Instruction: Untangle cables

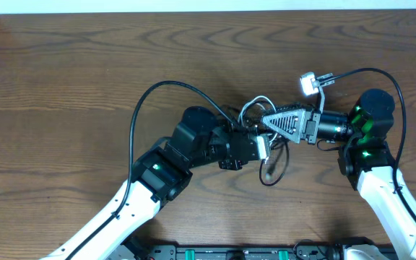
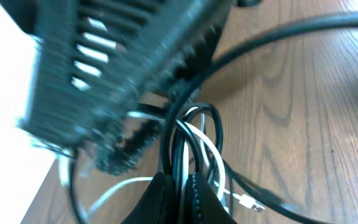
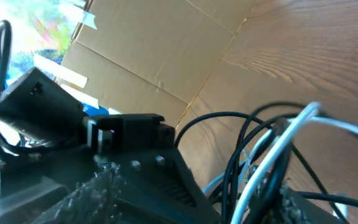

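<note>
The black and white cables (image 1: pixel 255 114) hang tangled above the table's middle, with a black loop (image 1: pixel 273 172) trailing toward the front. My left gripper (image 1: pixel 263 146) is shut on a bunch of black and white strands (image 2: pixel 188 155); its fingertips (image 2: pixel 188 199) pinch them in the left wrist view. A white plug (image 2: pixel 246 201) hangs in the air beside it. My right gripper (image 1: pixel 264 123) points left into the tangle. Its fingers (image 3: pixel 185 196) stand apart, with cable strands (image 3: pixel 260 155) running between them by the right finger.
The wooden table (image 1: pixel 63 79) spreads beneath the tangle. A thick black arm cable (image 1: pixel 144 101) arcs over the left arm, and another (image 1: pixel 381 72) over the right arm. A small grey camera (image 1: pixel 309 82) sticks out near the right wrist. Cardboard (image 3: pixel 160 50) stands beyond the table.
</note>
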Controlling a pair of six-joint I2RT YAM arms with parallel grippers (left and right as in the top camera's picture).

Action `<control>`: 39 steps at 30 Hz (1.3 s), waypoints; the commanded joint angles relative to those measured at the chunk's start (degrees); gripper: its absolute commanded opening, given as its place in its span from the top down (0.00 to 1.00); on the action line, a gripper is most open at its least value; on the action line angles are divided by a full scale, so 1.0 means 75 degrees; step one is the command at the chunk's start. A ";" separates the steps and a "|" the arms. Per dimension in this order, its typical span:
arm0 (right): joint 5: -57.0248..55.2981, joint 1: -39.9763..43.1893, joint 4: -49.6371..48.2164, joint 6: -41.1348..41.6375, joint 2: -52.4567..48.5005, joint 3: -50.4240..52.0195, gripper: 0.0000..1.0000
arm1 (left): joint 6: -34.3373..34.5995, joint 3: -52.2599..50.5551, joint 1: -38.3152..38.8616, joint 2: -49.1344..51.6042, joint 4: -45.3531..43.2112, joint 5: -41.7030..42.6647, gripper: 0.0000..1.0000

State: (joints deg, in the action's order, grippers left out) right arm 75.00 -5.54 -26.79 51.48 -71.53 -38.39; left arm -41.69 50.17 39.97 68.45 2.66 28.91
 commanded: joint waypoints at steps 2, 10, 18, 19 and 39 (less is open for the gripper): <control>-0.0009 -0.0017 0.0481 -0.0624 0.0035 -0.0009 0.35 | 0.0428 0.0140 0.0017 -0.0271 -0.0469 -0.0006 0.92; -0.0560 -0.0017 0.2483 -0.1909 0.0035 -0.0009 0.34 | 0.0460 0.0140 0.0017 -0.0271 -0.0994 -0.0009 0.93; -0.1443 -0.0017 0.3928 -0.2809 0.0035 -0.0009 0.32 | 0.0545 0.0140 0.0012 -0.0315 -0.1259 -0.0012 0.92; -0.1533 -0.0017 0.4074 -0.2923 0.0035 -0.0009 0.32 | 0.0545 0.0143 0.0012 -0.0321 -0.1306 -0.0012 0.92; -0.2416 -0.0017 0.5190 -0.3503 0.0035 -0.0009 0.30 | 0.1448 0.0143 0.0012 -0.0656 -0.2043 -0.0609 0.92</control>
State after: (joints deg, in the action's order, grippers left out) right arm 60.55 -4.69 10.98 28.45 -69.54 -41.23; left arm -32.53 46.48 39.97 67.90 -9.02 24.56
